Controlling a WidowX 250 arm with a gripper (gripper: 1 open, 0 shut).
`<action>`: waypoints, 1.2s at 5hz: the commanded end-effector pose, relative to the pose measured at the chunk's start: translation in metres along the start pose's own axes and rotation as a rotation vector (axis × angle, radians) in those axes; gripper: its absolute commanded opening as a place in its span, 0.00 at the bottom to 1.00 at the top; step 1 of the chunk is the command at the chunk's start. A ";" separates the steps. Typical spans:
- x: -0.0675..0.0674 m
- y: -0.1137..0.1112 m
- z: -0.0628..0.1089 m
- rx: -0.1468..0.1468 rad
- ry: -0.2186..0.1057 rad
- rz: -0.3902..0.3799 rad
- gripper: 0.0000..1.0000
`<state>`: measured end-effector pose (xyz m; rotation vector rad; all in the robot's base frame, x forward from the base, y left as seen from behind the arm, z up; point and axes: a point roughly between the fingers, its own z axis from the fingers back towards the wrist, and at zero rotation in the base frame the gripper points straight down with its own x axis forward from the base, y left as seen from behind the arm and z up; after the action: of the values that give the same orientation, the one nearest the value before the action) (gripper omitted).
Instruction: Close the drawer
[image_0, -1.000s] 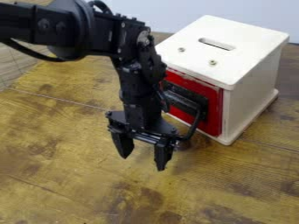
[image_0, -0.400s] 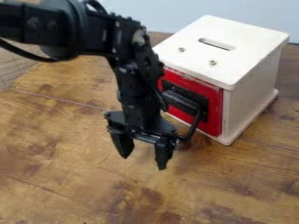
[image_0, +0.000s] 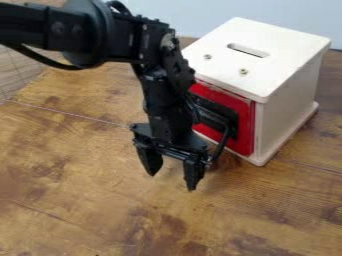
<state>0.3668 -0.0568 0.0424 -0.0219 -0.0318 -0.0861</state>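
Since the earlier frame, our claw (image_0: 173, 174) has shifted slightly toward the box (image_0: 258, 88); its fingertips are apart. We see the red drawer (image_0: 222, 113) in the box's front, behind our arm (image_0: 163, 85).

The light is soft and rather even, and the picture is small and slightly blurred (the fine details of the dark arm (image_0: 163, 85) are hard to read).
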 end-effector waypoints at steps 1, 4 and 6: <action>0.014 0.007 0.028 -0.003 -0.063 0.048 1.00; 0.014 0.001 0.026 -0.013 -0.047 -0.014 1.00; 0.010 -0.010 0.016 -0.013 -0.040 -0.014 1.00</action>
<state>0.3716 -0.0602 0.0447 -0.0311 -0.0263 -0.0938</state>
